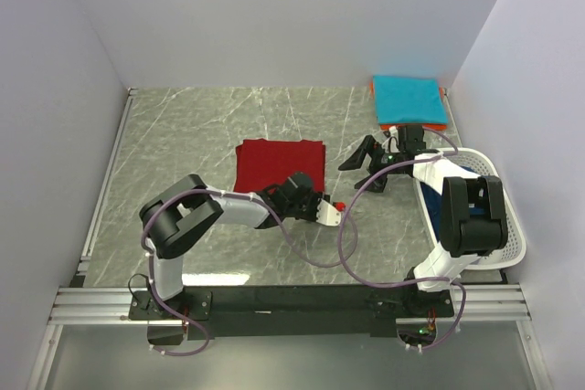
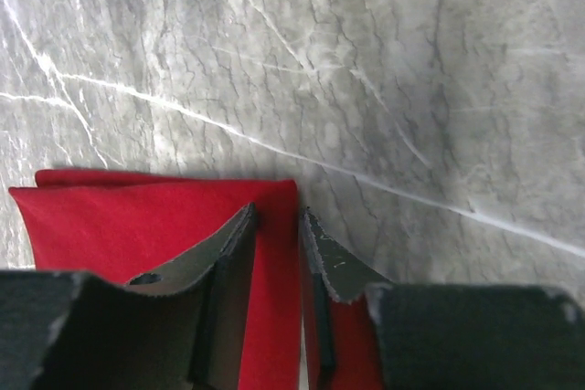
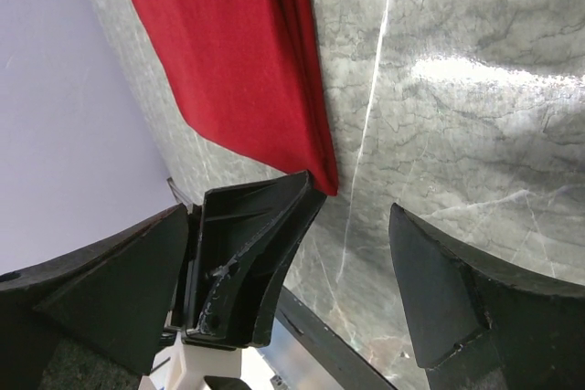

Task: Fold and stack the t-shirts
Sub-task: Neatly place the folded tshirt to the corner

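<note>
A dark red t-shirt (image 1: 281, 164) lies folded flat in the middle of the table. My left gripper (image 1: 306, 196) hangs low over its near right corner. In the left wrist view its fingers (image 2: 277, 216) stand a narrow gap apart across the shirt's edge (image 2: 137, 226), with flat red cloth between them. My right gripper (image 1: 364, 169) is wide open just right of that shirt, holding nothing. In the right wrist view (image 3: 356, 203) the red shirt's corner (image 3: 247, 61) lies by one fingertip. A folded teal t-shirt (image 1: 409, 100) rests on an orange one (image 1: 372, 88) at the back right.
A white mesh basket (image 1: 512, 216) stands at the right edge, behind my right arm, with dark blue cloth (image 1: 435, 212) inside. White walls close the back and both sides. A metal rail (image 1: 101, 198) runs along the left of the marble-patterned table.
</note>
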Robot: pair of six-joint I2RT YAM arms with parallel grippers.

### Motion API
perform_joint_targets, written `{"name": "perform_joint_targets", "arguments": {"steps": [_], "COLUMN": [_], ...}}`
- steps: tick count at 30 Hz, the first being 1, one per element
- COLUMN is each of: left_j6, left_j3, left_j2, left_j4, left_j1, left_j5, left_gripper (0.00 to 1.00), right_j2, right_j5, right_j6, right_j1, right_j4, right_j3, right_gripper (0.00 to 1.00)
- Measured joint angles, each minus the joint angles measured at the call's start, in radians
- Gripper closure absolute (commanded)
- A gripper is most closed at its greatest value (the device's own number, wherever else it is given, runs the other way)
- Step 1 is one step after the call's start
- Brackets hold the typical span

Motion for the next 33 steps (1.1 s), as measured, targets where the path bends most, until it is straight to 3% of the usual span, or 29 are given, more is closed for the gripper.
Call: {"name": "perform_joint_targets", "arguments": {"steps": [3, 7, 10, 20, 33], "left_j6": [-0.001, -0.015, -0.037, -0.113, -0.244], "left_j3": [0.005, 0.03, 0.055, 0.068, 0.126], "left_j2": [0.008, 0.034, 0.046, -0.011, -0.034], "left_j4": [0.008, 0.005, -0.008, -0.087, -0.121], "left_j1": [0.0, 0.008, 0.023, 0.103, 0.121], "left_j5": [0.0, 0.006, 0.024, 0.163, 0.197], "left_gripper": [0.74, 0.93, 0.99, 0.99, 0.99], "right_j2": [0.0, 0.006, 0.02, 0.082, 0.109], "right_j5": [-0.002, -0.01, -0.02, -0.022, 0.098], "right_j6": [0.0, 0.008, 0.03, 0.268, 0.563], "right_j1": [0.0, 0.0, 0.0, 0.0, 0.098], "right_j4": [0.0, 0.017, 0.062, 0.346, 0.742], "right_j3": [0.0, -0.002, -0.012, -0.108, -0.244], "right_gripper": [0.04, 0.03, 0.03, 0.03, 0.04]}}
